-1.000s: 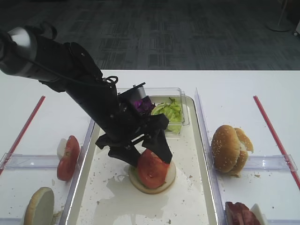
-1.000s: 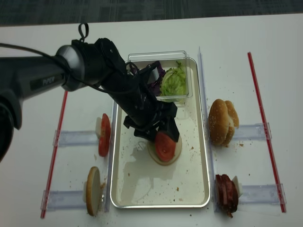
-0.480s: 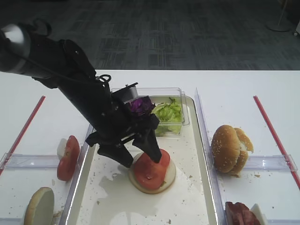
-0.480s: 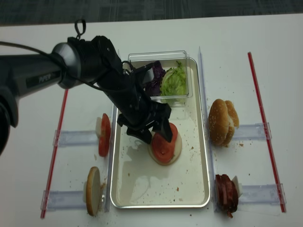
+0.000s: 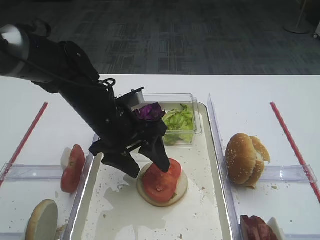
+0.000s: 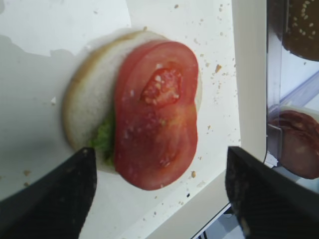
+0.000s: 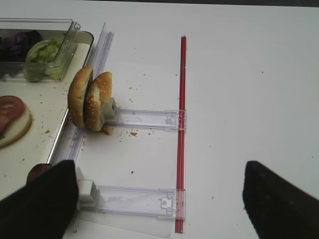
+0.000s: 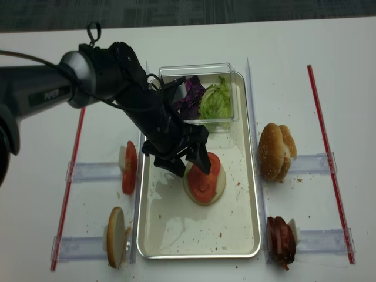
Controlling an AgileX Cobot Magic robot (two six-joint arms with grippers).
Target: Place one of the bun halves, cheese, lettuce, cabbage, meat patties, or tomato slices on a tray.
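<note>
A red tomato slice [image 5: 162,175] [image 6: 154,114] [image 8: 204,176] lies flat on a pale bun half [image 5: 179,189] [image 6: 89,104] in the middle of the cream tray [image 5: 200,210] [image 8: 235,223]. A bit of green lettuce [image 6: 103,139] peeks out under the slice. My left gripper [image 5: 145,165] [image 6: 159,199] [image 8: 183,165] hovers just above and behind the slice, open, with both fingers clear of it. Off the tray's right side, above the table and a clear rack, my right gripper [image 7: 159,204] stands open and holds nothing.
A clear tub at the tray's far end holds lettuce [image 5: 179,120] and purple cabbage [image 5: 150,111]. Left racks carry tomato slices [image 5: 73,167] and a bun half [image 5: 42,220]. Right racks carry bun halves [image 5: 245,159] [image 7: 89,104] and meat patties [image 5: 257,227]. Red strips [image 7: 182,124] border both sides.
The tomato slice went from tilted at the left fingers to lying flat on the bun half. The left gripper opened and shifted a little left, still low over the slice.
</note>
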